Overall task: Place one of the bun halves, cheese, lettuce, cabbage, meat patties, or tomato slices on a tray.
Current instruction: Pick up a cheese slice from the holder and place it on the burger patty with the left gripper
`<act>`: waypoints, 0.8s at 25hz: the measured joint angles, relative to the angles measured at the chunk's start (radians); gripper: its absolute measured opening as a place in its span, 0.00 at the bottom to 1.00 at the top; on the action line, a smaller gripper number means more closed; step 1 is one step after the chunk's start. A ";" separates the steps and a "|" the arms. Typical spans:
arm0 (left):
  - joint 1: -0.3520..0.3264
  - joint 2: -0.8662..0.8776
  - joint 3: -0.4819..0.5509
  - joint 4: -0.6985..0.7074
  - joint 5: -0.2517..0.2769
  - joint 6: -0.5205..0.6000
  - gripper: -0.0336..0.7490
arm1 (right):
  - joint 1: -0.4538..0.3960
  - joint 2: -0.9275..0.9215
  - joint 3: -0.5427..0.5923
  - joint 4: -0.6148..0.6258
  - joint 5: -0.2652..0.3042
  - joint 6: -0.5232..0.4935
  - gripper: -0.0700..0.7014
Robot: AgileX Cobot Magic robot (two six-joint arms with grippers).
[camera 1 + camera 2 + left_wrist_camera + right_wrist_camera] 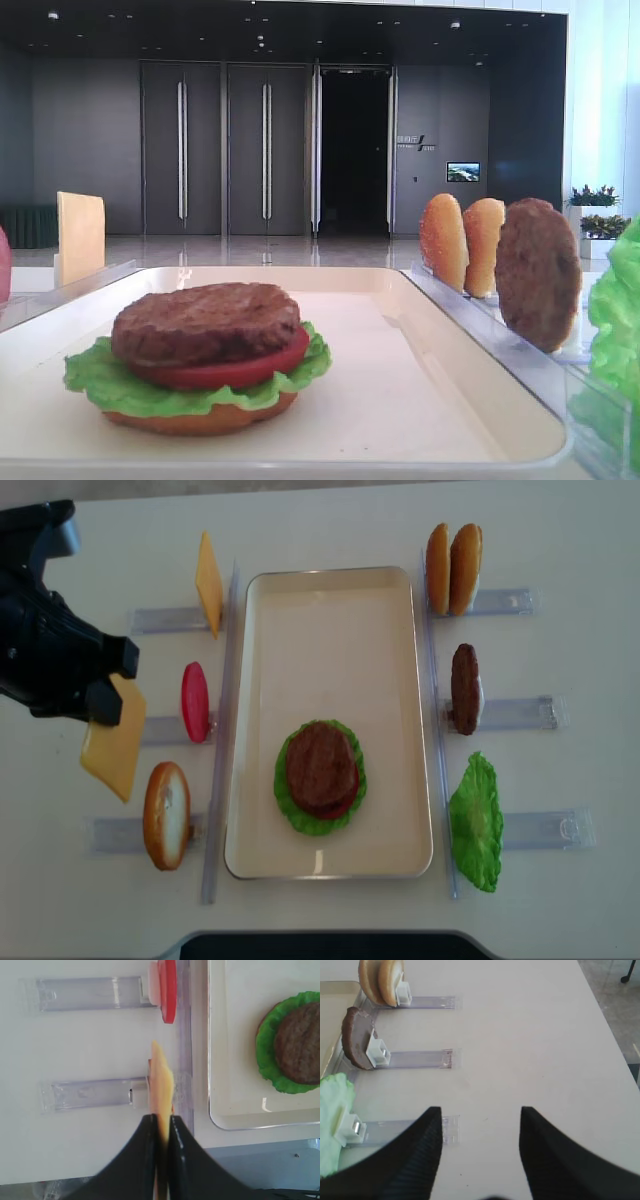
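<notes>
My left gripper (161,1119) is shut on a pale yellow cheese slice (161,1080), seen edge-on in the left wrist view. From above, that held cheese (115,745) hangs left of the racks, apart from the cream tray (330,610). A twin cheese slice (208,583) stands in the far left rack. On the tray sits a stack of bun, lettuce (300,815), tomato and meat patty (320,765). My right gripper (481,1112) is open over bare table, with nothing between its fingers.
A tomato slice (195,701) and a bun half (166,815) stand in the left clear racks. On the right stand two bun halves (452,568), a patty (465,688) and a lettuce leaf (476,820). The table's front edge (320,940) is near.
</notes>
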 joint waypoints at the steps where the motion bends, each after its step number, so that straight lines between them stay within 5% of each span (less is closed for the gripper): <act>1: 0.000 0.000 0.003 0.000 -0.006 -0.004 0.08 | 0.000 0.000 0.000 0.000 0.000 0.000 0.57; 14: -0.016 0.026 0.007 -0.037 -0.078 -0.026 0.08 | 0.000 0.000 0.000 0.000 0.000 0.000 0.57; 20: -0.236 0.130 0.007 0.005 -0.176 -0.130 0.08 | 0.000 0.000 0.000 0.000 0.000 0.000 0.57</act>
